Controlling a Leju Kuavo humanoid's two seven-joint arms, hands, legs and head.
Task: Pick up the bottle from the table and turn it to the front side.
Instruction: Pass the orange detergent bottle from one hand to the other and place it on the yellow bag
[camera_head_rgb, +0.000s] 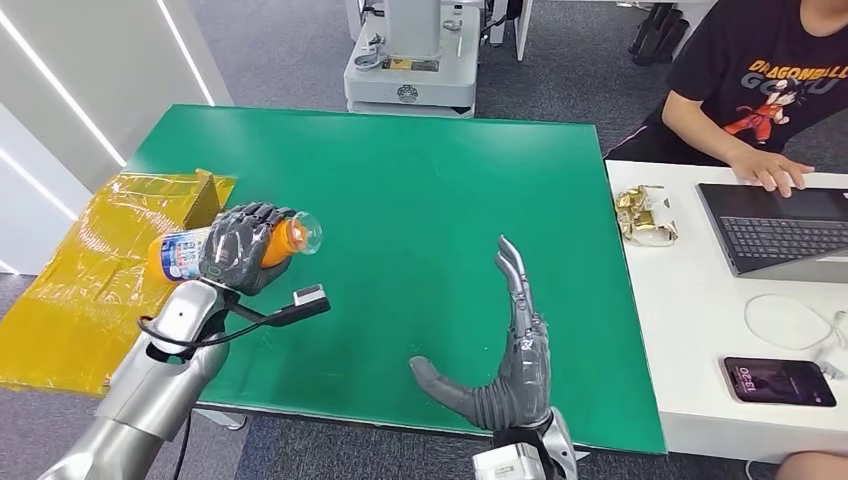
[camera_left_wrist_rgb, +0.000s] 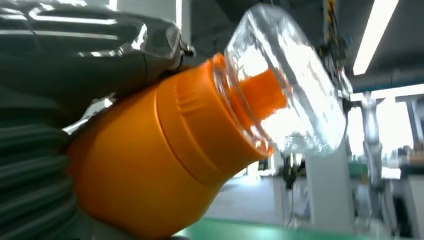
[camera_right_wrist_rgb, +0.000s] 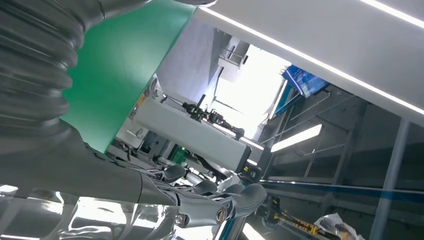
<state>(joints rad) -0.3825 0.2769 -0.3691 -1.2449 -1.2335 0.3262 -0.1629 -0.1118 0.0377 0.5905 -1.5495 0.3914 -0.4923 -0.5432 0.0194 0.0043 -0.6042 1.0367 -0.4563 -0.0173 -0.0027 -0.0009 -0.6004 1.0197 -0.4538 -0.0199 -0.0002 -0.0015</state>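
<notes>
head view: the left hand grips the bottle above the left side of the green table, dark fingers wrapped over its middle. the bottle lies on its side, long axis roughly level and running left to right across the table, the clear cap pointing toward the table's centre and the base toward the yellow plastic sheet at the table's left edge. its body is smooth orange plastic, rounded, with a blue and white label showing near the base end, beside the fingers. a brown cardboard flap stands just behind it.

left wrist view, close up: the orange shoulder of the bottle tapers in ridged steps to a narrower neck, and the cap over it is a see-through, glossy dome with an orange spout visible inside. the hand's ribbed grey cover and a dark shiny finger press against the orange body.

the right hand is held over the near edge of the table, holding nothing, fingers straight and together pointing away from the robot, the thick grey thumb spread out toward the left. in the right wrist view its dark, metal-jointed fingers stretch out straight.

to the right a white desk carries a laptop, a phone, a white cable and a crumpled gold wrapper. a person in a black printed shirt rests a hand at the laptop.
</notes>
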